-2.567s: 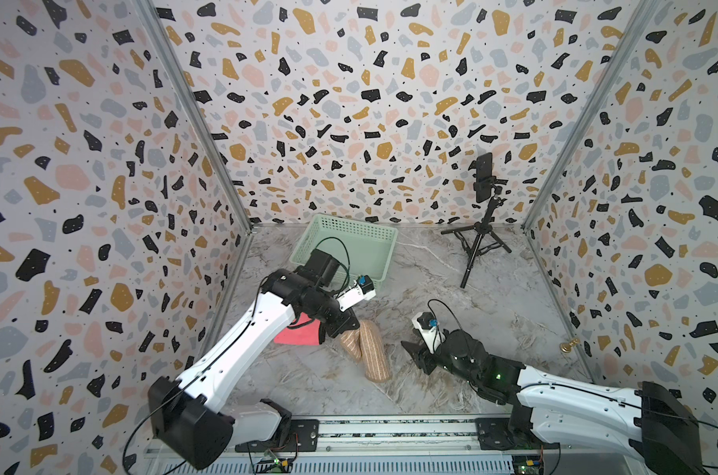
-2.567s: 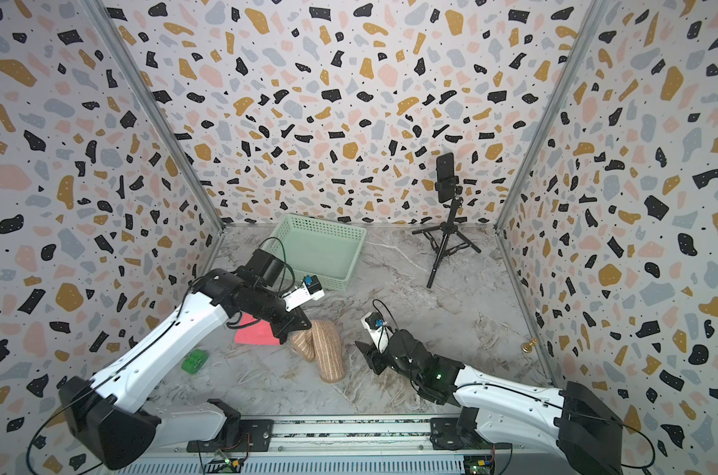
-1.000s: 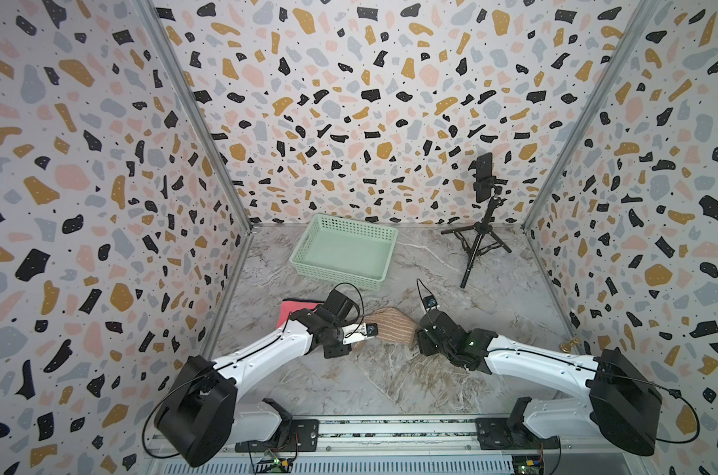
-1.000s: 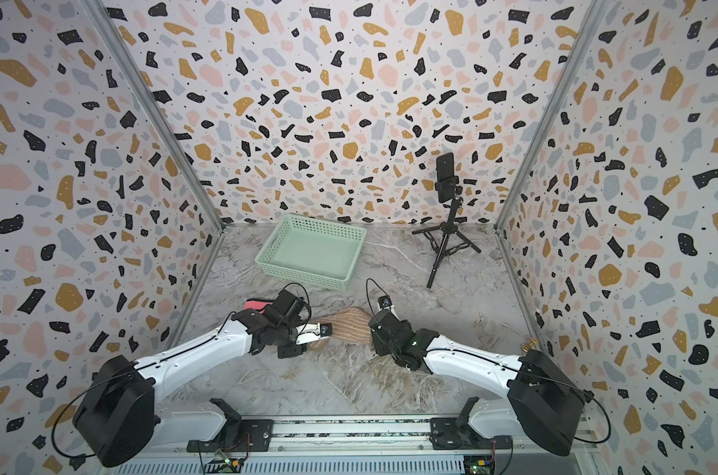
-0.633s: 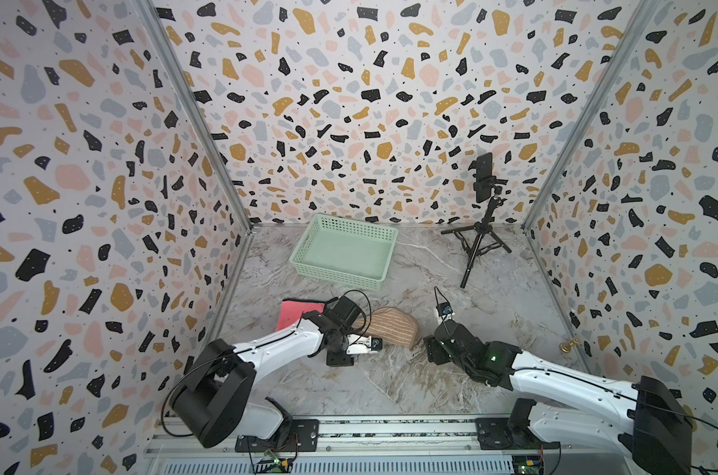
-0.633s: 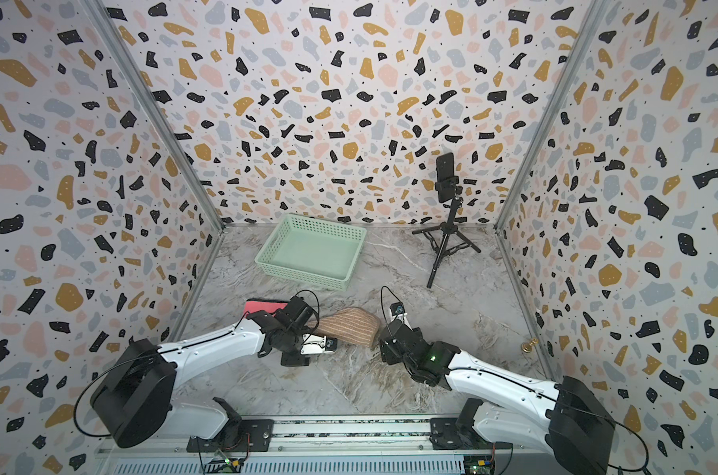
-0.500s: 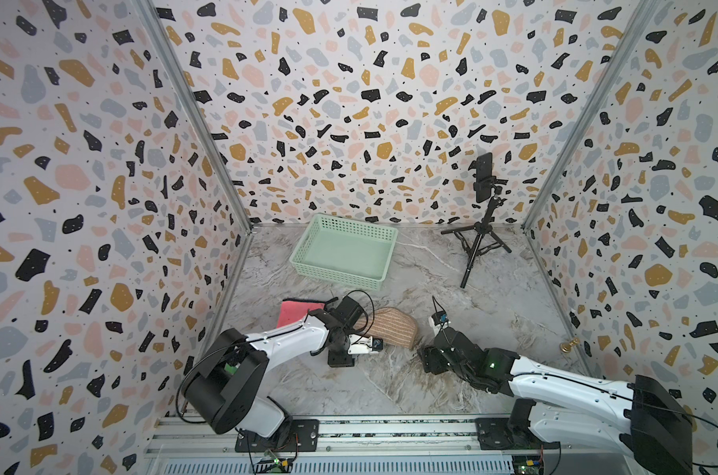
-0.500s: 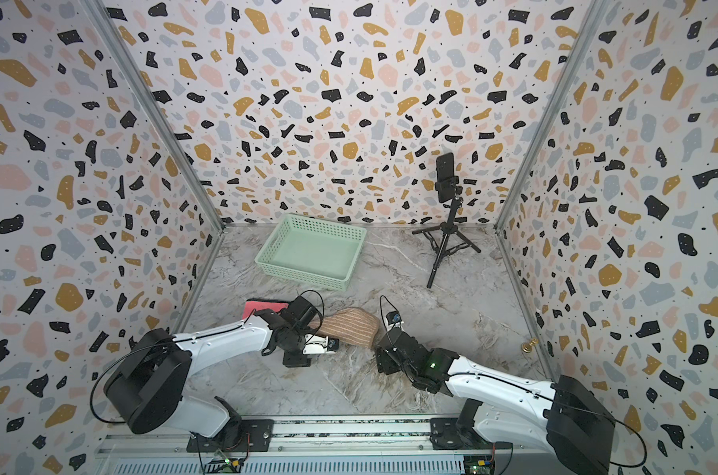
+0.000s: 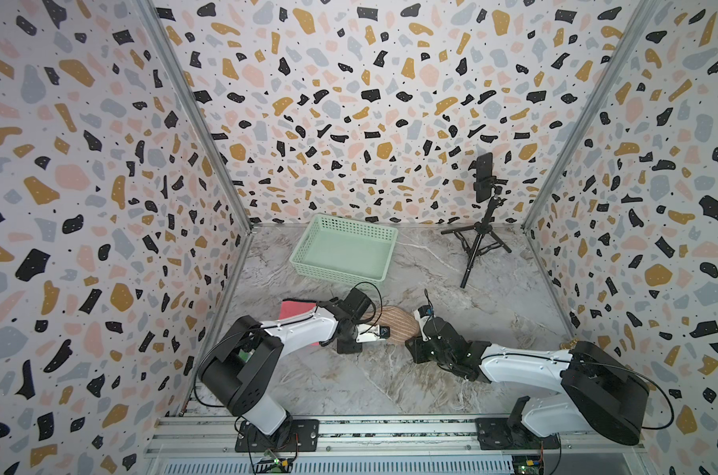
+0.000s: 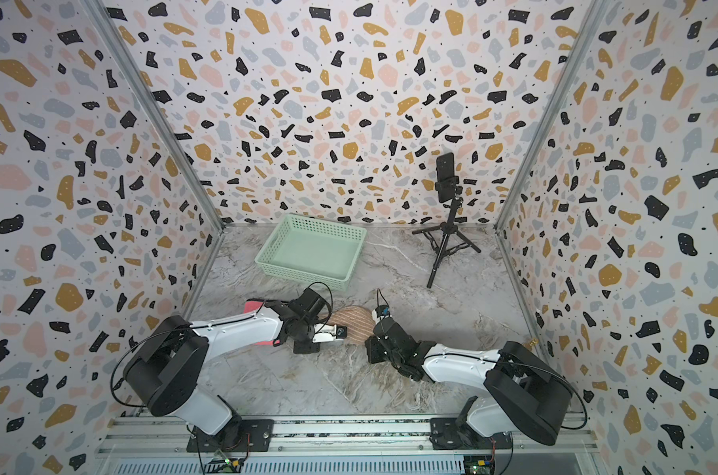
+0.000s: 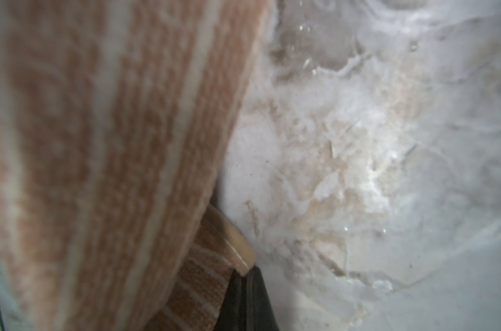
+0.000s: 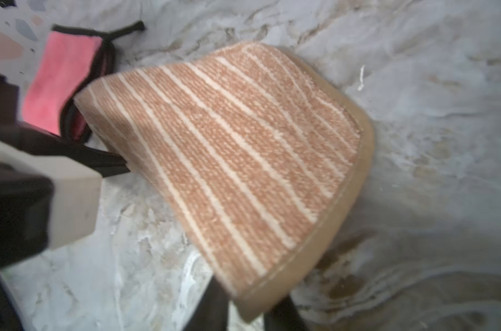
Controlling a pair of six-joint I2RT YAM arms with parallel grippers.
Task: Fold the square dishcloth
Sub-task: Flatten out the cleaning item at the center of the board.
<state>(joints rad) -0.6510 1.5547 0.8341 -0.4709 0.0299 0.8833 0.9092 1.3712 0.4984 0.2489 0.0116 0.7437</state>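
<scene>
The dishcloth is tan with thin cream stripes and lies bunched on the marble floor between my two arms. My left gripper is at its left near corner. In the left wrist view the left gripper is shut, its jaws pressed together on the tan hem of the dishcloth. My right gripper is at the right near corner. In the right wrist view the right gripper has a finger on each side of the hemmed corner of the dishcloth.
A pink cloth with black trim lies just left of the dishcloth, under my left arm. A mint green basket stands behind. A phone on a black tripod stands at the back right.
The right gripper stood open beside the cloth and is now closing on its right near corner. The right arm drew back toward the front and returned to the cloth's right edge.
</scene>
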